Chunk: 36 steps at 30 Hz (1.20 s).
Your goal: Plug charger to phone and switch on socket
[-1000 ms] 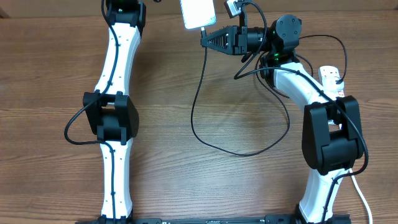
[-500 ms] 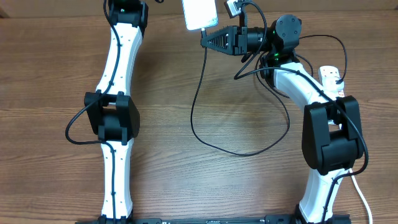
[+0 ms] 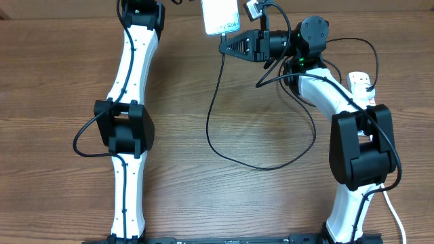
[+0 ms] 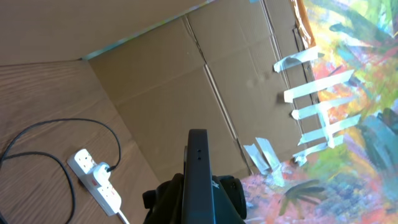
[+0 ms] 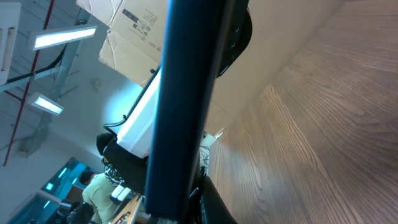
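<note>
Phone (image 3: 220,15) is at the far edge of the table (image 3: 61,81), light face toward the overhead camera, small text at its near end. We see it edge-on in the left wrist view as a dark thin slab. The left gripper (image 4: 198,208) is clamped on it, with the fingers closed against its sides.

The right gripper (image 3: 224,45) points left, its tip just below the phone's near edge. Its fingers are pressed together on the connector end of the charger (image 3: 209,129). The tip is too small to see, and we cannot tell whether it is in the port.

From there the black cable drops toward the near side, loops wide across the wood and climbs back up to the right toward the socket (image 3: 361,83).

The socket lies on the table at the right, partly hidden behind the right arm. The left wrist view shows a white plug seated in it. We cannot tell the switch position.

A thick white cord (image 3: 395,217) runs off the near right corner. A cardboard wall (image 4: 186,74) stands behind the table.
</note>
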Available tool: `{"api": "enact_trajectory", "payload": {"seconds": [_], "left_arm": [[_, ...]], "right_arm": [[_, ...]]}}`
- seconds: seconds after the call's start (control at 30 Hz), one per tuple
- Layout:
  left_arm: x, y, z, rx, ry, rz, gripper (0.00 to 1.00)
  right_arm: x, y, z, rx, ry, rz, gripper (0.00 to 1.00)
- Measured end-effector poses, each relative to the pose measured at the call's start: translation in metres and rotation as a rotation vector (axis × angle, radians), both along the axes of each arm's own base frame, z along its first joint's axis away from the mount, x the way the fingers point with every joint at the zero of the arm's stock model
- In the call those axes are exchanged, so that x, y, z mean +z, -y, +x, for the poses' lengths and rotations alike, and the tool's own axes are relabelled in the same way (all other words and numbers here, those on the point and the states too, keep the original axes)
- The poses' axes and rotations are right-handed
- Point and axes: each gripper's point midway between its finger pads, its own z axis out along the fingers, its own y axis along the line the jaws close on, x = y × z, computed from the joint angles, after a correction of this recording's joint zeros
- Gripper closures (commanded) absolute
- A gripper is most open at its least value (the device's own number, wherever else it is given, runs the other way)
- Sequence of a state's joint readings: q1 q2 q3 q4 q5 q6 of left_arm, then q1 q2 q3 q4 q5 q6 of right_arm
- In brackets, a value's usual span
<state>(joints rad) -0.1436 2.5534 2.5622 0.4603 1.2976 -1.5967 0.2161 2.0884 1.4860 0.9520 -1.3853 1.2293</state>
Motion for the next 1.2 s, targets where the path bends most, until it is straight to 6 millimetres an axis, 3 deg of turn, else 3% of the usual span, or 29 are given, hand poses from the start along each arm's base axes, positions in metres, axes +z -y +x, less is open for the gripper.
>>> {"api": "enact_trajectory", "payload": {"seconds": [0.63, 0.73, 0.8, 0.83, 1.03, 1.2], "left_arm": [[-0.002, 0.009, -0.009, -0.037, 0.061, 0.019, 0.96], [-0.003, 0.010, -0.011, -0.051, 0.067, 0.025, 0.96], [-0.006, 0.012, -0.018, -0.086, 0.069, 0.040, 0.96], [-0.008, 0.015, -0.022, -0.107, 0.070, 0.047, 0.96], [-0.011, 0.026, -0.035, -0.171, 0.078, 0.067, 0.96], [-0.012, 0.019, -0.033, -0.169, 0.098, 0.073, 0.96]], "right_arm": [[-0.006, 0.006, -0.002, 0.024, -0.006, -0.021, 0.95], [-0.005, 0.006, 0.000, 0.011, -0.009, -0.016, 0.72], [-0.003, 0.008, 0.007, -0.024, 0.000, -0.003, 0.31], [-0.002, 0.011, 0.010, -0.041, -0.006, 0.000, 0.02], [-0.001, 0.020, 0.019, -0.085, -0.001, 0.010, 0.00], [-0.001, 0.022, 0.020, -0.089, -0.002, 0.009, 0.00]]}}
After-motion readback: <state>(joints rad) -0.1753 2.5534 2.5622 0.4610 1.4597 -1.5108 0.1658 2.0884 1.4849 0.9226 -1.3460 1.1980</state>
